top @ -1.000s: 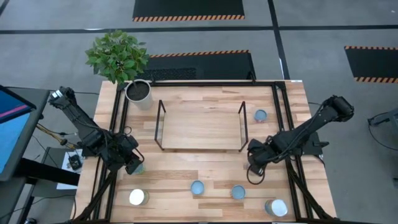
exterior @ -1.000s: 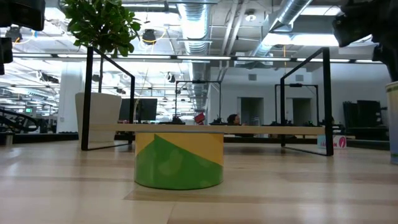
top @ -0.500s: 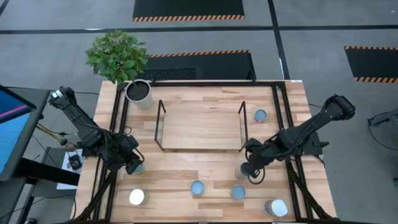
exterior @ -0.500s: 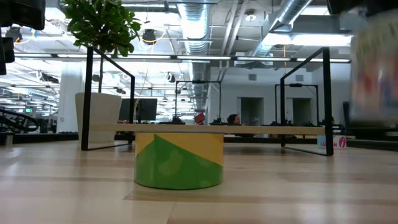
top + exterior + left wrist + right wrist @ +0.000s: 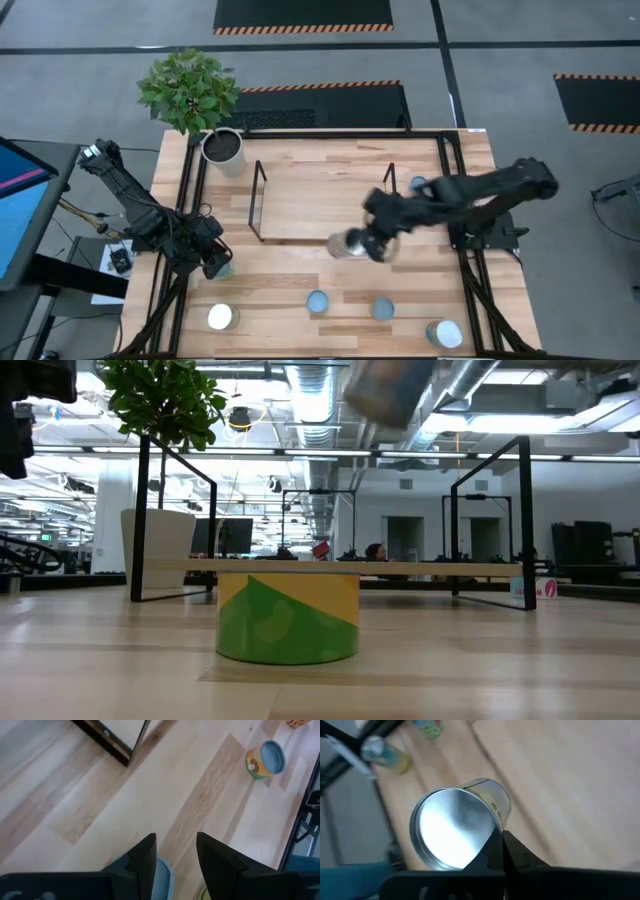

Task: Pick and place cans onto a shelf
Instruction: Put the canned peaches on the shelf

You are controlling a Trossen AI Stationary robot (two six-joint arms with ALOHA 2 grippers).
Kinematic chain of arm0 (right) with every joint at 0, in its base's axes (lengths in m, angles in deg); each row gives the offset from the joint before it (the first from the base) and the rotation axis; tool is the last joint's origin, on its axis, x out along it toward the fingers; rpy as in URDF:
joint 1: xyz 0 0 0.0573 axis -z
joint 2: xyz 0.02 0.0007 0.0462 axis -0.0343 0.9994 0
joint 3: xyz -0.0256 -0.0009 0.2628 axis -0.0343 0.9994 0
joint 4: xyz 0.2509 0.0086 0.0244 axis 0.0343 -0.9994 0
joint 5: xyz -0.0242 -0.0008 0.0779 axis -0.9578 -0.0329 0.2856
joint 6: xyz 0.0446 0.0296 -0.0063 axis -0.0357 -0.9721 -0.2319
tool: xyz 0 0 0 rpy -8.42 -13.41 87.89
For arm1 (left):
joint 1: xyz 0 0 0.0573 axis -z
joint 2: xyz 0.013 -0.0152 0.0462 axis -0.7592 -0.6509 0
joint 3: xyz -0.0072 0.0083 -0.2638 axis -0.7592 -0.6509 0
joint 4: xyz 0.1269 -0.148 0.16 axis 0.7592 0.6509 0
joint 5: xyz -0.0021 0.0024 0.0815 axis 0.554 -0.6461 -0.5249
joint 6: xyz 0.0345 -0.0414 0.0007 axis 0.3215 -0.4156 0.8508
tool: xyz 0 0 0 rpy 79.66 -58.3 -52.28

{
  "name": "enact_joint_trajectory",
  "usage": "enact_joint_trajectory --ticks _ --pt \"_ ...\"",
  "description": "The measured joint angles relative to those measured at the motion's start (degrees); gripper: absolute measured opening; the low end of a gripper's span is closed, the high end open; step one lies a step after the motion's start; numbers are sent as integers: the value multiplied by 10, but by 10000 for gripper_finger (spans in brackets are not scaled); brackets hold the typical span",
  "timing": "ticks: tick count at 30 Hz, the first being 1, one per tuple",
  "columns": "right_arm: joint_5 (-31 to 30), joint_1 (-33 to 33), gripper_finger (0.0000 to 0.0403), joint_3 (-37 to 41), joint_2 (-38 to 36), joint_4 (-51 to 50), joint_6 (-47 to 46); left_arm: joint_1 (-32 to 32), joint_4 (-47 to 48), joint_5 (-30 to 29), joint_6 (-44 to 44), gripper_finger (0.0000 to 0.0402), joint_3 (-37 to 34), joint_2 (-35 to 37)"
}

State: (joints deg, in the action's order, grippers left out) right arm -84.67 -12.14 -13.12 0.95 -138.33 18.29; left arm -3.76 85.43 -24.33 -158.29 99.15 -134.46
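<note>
My right gripper [image 5: 372, 245] hangs over the table just in front of the shelf [image 5: 320, 200], shut on a can with a silver top [image 5: 349, 243]. The same can shows blurred high up in the low view [image 5: 385, 390]. My left gripper [image 5: 215, 263] stands open near the table's left edge, low over a can with a pale blue top [image 5: 163, 871] that shows between its fingers; I cannot tell whether they touch it. Other cans stand on their bases on the table: blue-topped ones [image 5: 317, 301], [image 5: 383, 308], [image 5: 418, 185] and white-topped ones [image 5: 221, 317], [image 5: 444, 333]. My right gripper pinches the silver can at its top rim [image 5: 493, 821], its two fingers [image 5: 492, 856] closed together there. The fingers slant down from the table's right side. The can is lifted clear of the table and hangs tilted, its shiny top turned toward the wrist.
A white plant pot [image 5: 223, 148] with a leafy plant stands at the far left corner. The shelf's black wire uprights [image 5: 258, 200], [image 5: 391, 200] rise at its two ends. Black rails [image 5: 452, 190] run along the table's sides. A green and yellow can [image 5: 288, 618] fills the low view's middle.
My right gripper has taken hold of the silver can near the table's front right, risen with it and swung toward the table's left and the shelf's front edge. The can has come clear of the table and tipped. My left gripper has kept still.
</note>
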Motion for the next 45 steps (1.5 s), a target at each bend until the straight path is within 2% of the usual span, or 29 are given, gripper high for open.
enact_joint_trajectory --ticks 7,11,15,21,28,37,45 --pt "94 130 1 -109 146 0 173 0 0 -23 5 128 0 0" --pt "147 182 0 -146 213 -1 213 0 0 -36 6 128 0 0" --pt "176 207 0 -177 262 -5 223 0 1 -38 6 128 0 0" --pt "173 219 0 -205 297 -61 227 0 1 -48 6 128 0 0" --pt "118 222 3 -208 302 -84 227 0 1 -51 6 128 0 0" --pt "114 228 48 -209 298 -92 228 0 1 -51 9 128 0 0" --pt "114 235 68 -209 298 -93 247 0 1 -51 9 128 0 0"
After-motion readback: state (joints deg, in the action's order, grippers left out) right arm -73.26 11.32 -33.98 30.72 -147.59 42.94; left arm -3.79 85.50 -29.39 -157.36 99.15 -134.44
